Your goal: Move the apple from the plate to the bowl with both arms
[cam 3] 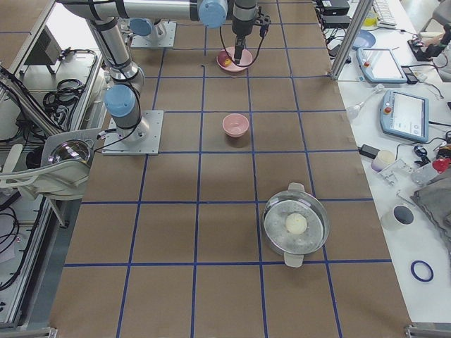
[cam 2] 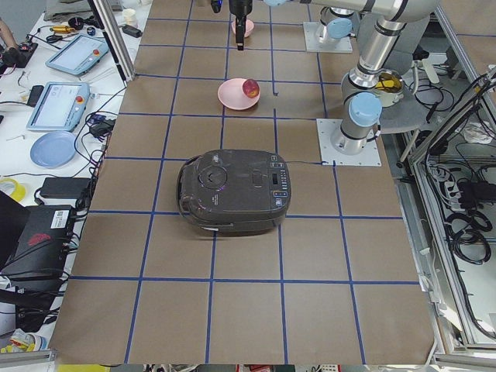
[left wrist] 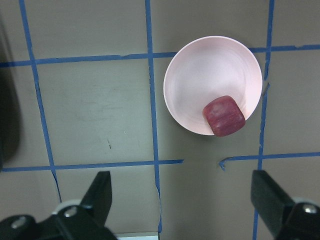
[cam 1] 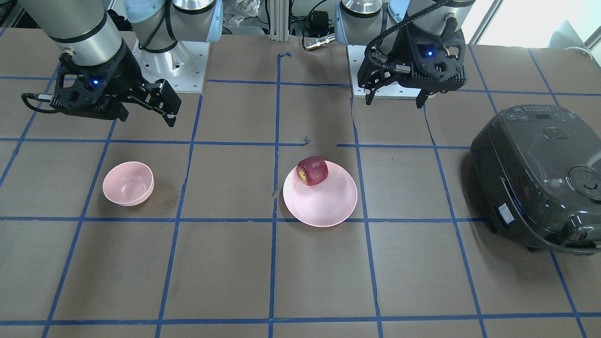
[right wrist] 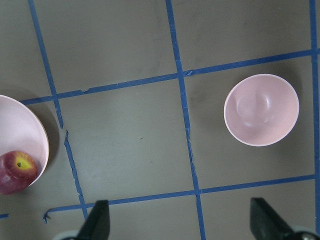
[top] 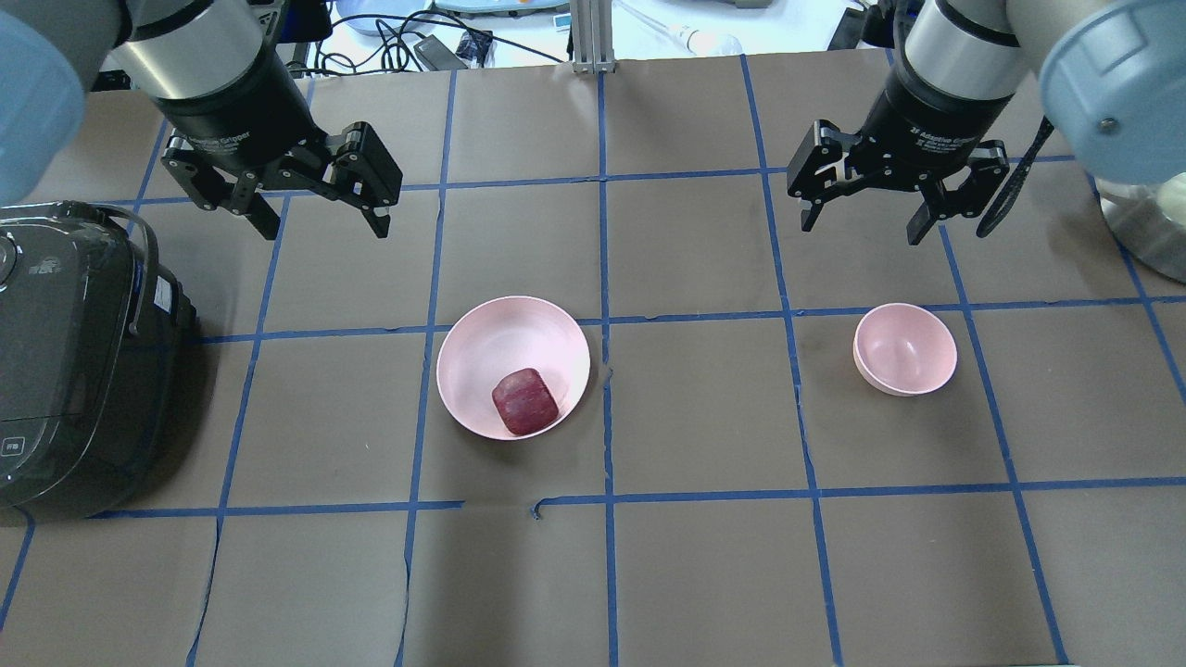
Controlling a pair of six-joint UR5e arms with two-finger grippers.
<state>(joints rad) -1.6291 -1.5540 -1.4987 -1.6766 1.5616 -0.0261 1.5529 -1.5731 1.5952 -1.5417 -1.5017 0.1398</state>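
Cooker stands well apart from plate.

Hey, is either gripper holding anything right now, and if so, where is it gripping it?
Nothing is held. The left gripper and the right gripper both hang open and empty, and the apple lies untouched on the plate.
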